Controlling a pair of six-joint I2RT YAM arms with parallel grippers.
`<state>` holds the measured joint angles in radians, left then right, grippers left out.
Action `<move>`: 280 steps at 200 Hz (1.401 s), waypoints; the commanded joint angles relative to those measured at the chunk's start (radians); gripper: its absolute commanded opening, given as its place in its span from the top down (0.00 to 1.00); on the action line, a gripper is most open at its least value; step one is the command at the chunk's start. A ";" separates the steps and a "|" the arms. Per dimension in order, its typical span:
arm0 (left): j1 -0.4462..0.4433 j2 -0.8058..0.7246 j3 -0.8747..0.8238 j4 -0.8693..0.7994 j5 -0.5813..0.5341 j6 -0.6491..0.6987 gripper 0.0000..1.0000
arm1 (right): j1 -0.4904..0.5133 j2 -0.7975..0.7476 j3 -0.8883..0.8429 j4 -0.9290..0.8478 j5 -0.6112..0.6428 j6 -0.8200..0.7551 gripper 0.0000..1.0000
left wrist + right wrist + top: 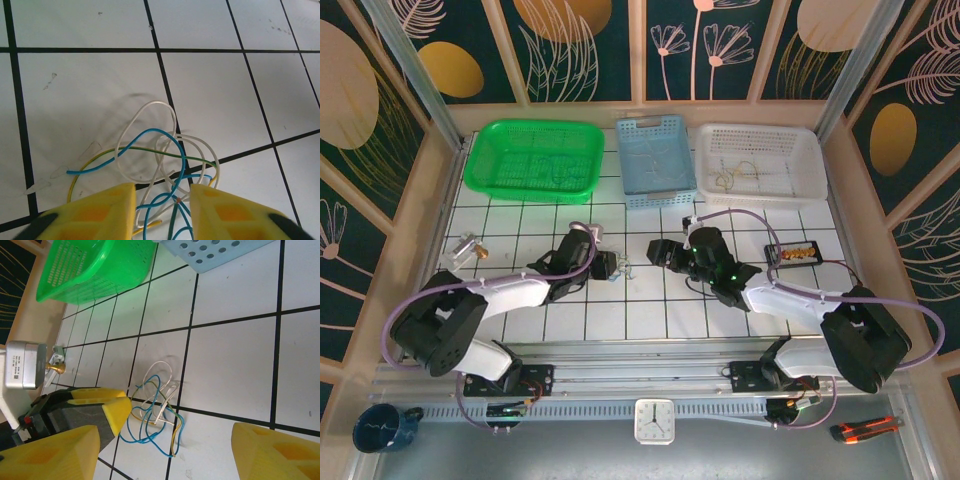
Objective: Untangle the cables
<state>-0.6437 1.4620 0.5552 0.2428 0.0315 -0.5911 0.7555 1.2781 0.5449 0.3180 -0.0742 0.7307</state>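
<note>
The cables (pixel 622 272) are a small loose tangle of blue, white and yellow-green wires lying on the white gridded table between my two grippers. In the left wrist view the cables (pixel 165 155) spread out ahead, and some blue and white strands run down between the yellow fingers (pixel 107 210). The left gripper (pixel 162 192) straddles those strands with no clear gap on either side. In the right wrist view the cables (pixel 157 405) lie between the far-apart tips of the right gripper (pixel 165 440), which is open. The left gripper's yellow finger (pixel 117 407) rests at the tangle's left edge.
A green basket (pixel 532 158), a blue basket (pixel 655 152) and a white basket (pixel 760 160) line the far edge; a thin wire lies in the white one. A small black tray with orange parts (pixel 792 254) sits right of the right arm. A brass fitting (pixel 468 248) lies at the left.
</note>
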 commanded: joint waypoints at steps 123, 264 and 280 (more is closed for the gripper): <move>-0.007 -0.138 0.317 -0.177 0.132 0.046 1.00 | 0.034 -0.042 0.049 0.088 -0.028 -0.287 0.29; -0.007 -0.126 0.411 -0.134 0.235 0.000 1.00 | -0.072 -0.091 0.017 0.117 -0.108 -0.344 0.31; -0.007 -0.123 0.411 -0.129 0.243 -0.002 1.00 | -0.087 -0.090 0.017 0.123 -0.131 -0.341 0.32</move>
<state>-0.6476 1.3304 0.9333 0.1005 0.2386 -0.5747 0.6880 1.2125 0.5735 0.3843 -0.1493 0.3805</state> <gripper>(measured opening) 0.044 0.685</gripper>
